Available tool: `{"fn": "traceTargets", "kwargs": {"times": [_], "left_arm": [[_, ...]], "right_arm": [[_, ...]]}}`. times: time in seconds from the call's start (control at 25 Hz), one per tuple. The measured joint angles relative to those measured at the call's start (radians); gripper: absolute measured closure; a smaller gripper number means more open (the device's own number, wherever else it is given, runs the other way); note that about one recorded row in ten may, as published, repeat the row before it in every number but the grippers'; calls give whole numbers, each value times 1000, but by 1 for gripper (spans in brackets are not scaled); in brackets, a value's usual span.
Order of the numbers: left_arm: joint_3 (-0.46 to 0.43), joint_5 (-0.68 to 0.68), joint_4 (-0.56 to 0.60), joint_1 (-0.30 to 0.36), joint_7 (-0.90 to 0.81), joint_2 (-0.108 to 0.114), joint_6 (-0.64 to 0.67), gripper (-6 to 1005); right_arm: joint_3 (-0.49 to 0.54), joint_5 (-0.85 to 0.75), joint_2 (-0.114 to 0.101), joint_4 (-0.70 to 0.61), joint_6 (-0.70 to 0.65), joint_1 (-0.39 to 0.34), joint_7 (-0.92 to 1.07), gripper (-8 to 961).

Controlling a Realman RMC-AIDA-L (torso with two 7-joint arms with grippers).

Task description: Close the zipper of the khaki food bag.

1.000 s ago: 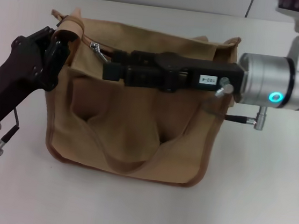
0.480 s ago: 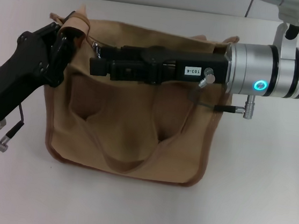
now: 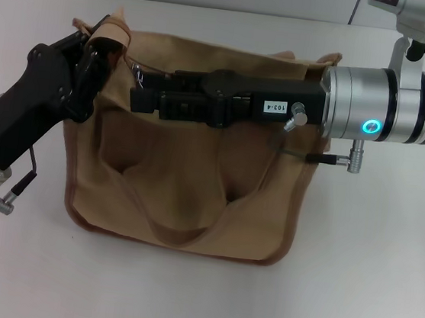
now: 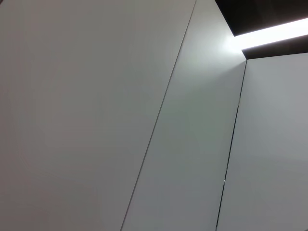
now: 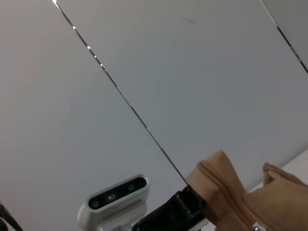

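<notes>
While left pincer [image 3: 103,43] grips the khaki food bag [image 3: 185,194] corner, right pincer [image 3: 137,95] — grip unclear — overlies zipper [image 3: 136,67].

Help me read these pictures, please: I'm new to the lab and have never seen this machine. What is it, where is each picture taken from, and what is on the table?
It is a robot with two arms. The head view looks down from the robot's head at a white table. On it lies a khaki bag with loop handles. The left gripper holds up the bag's corner at the robot's left. The right gripper reaches across the bag's top to the zipper, whose pull is visible by its fingertips. The other two pictures come from cameras on the wrists. The left wrist view shows only wall panels. The right wrist view shows wall, a corner of the bag and part of the other arm.
</notes>
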Motion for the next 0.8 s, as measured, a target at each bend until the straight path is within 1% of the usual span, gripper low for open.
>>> {"fn": "traceTargets", "kwargs": {"times": [0.2,0.36,0.48,0.56,0.8], "left_arm": [[0,0,-1,0,0,0,0,959],[0,1,-1,-1,-1,0,2,958],[0,1,-1,0,-2,0,2,957],[0,1,-1,0,-1,0,2,956],[-1,1,-1,0,-4,0,15,954]], "right_arm": [[-4,-6,0,3,4,0,0,338],[-40,-1,0,5,4,-1,4,420],[-40,-1,0,6,12,-4,7,481],[-40,0,0,1,12,-10,15,503],[-39,0,0,-1,14,-11,23,500]]}}
